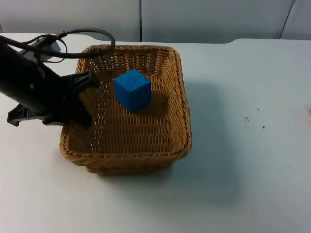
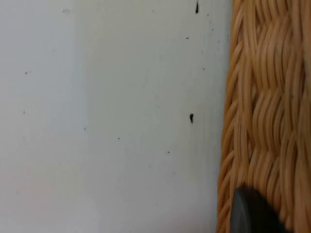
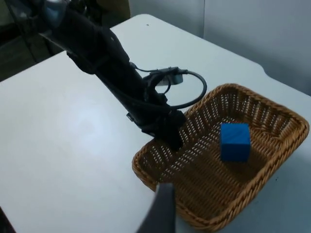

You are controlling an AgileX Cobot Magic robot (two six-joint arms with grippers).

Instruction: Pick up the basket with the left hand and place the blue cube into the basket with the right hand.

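Cube in basket; left gripper on the basket's left wall.

The blue cube [image 1: 132, 90] rests inside the wicker basket [image 1: 175, 141], toward its far side, touching no wall. The basket is held just above the white table [image 1: 252, 170]. The left gripper [image 1: 83, 99] straddles the left wall, one finger outside and one inside, clamped on the wicker; the right wrist view confirms this grip [image 3: 170, 133]. The left wrist view shows the weave [image 2: 262, 107] close beside bare table. The right gripper [image 3: 163, 213] hangs above the table near the basket's corner; whether its fingers are parted cannot be told.
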